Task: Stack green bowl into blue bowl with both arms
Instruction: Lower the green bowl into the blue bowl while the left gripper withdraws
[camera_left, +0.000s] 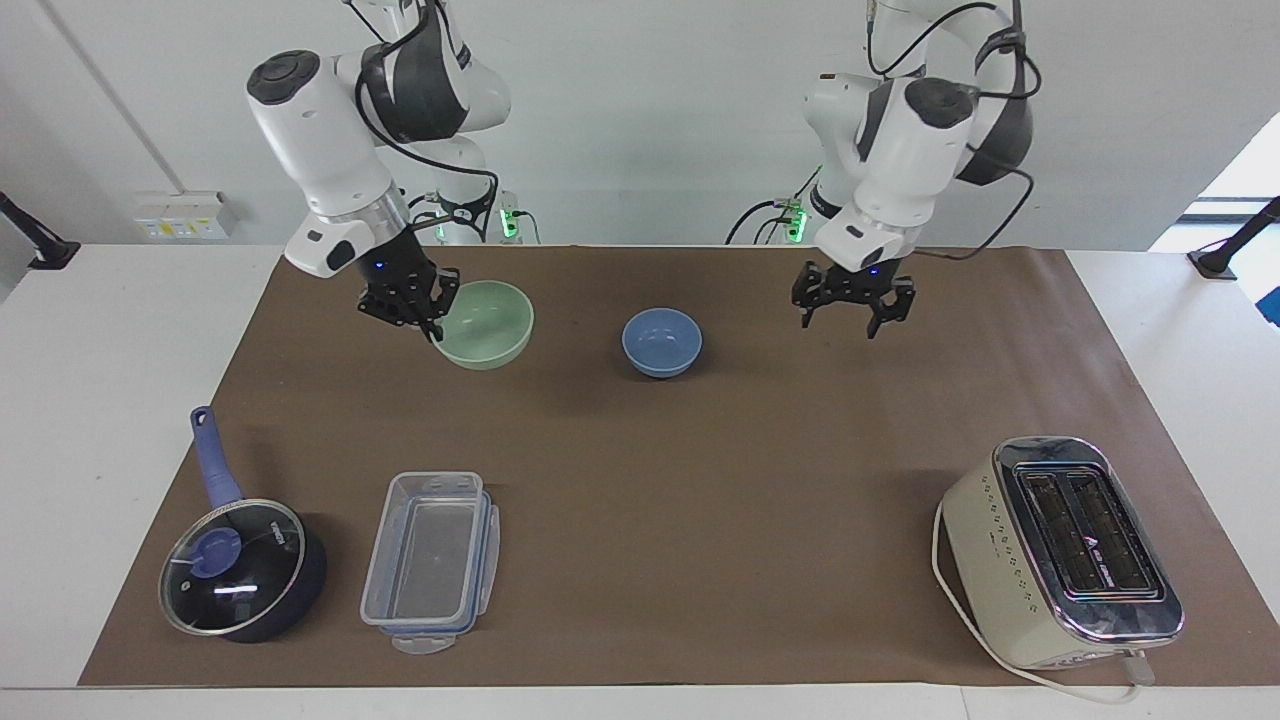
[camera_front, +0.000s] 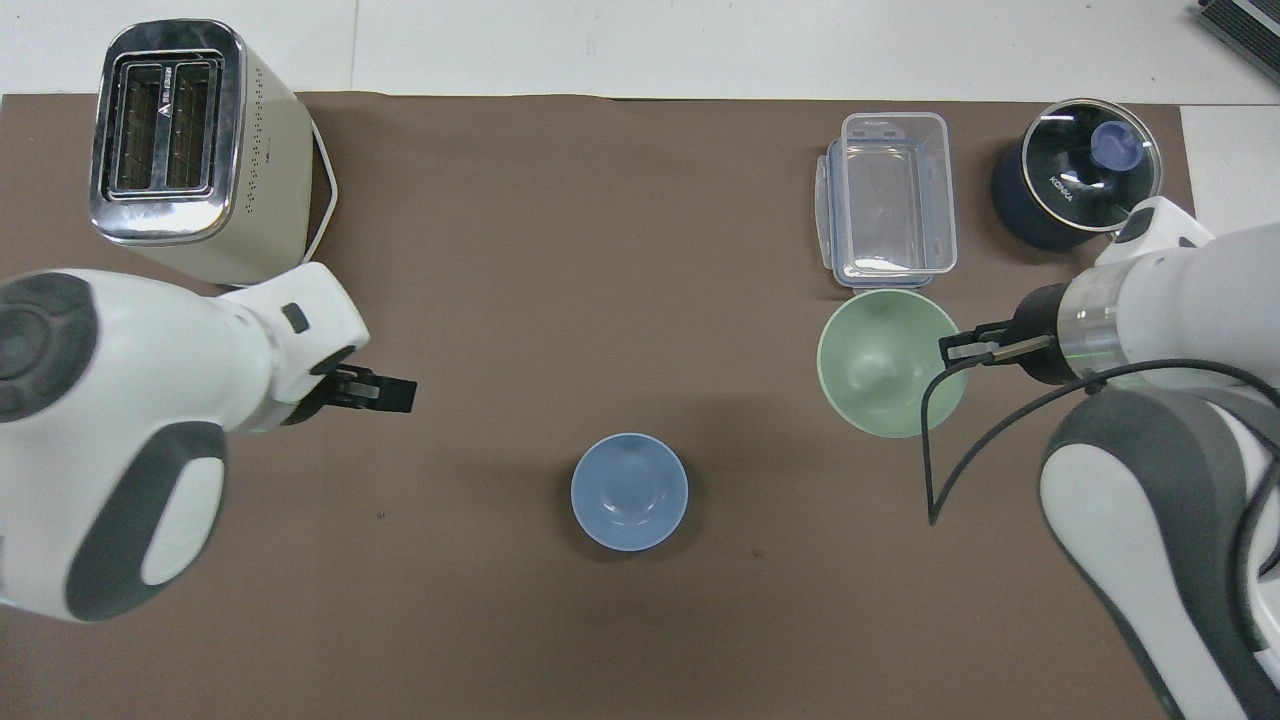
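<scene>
While right pincer grips round matte green bowl aloft | left pincer spread, empty

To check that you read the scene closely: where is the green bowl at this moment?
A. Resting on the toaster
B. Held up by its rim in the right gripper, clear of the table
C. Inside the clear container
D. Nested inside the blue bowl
B: the right gripper pinches the rim of the green bowl in the air, with its shadow on the mat below, apart from the blue bowl.
</scene>
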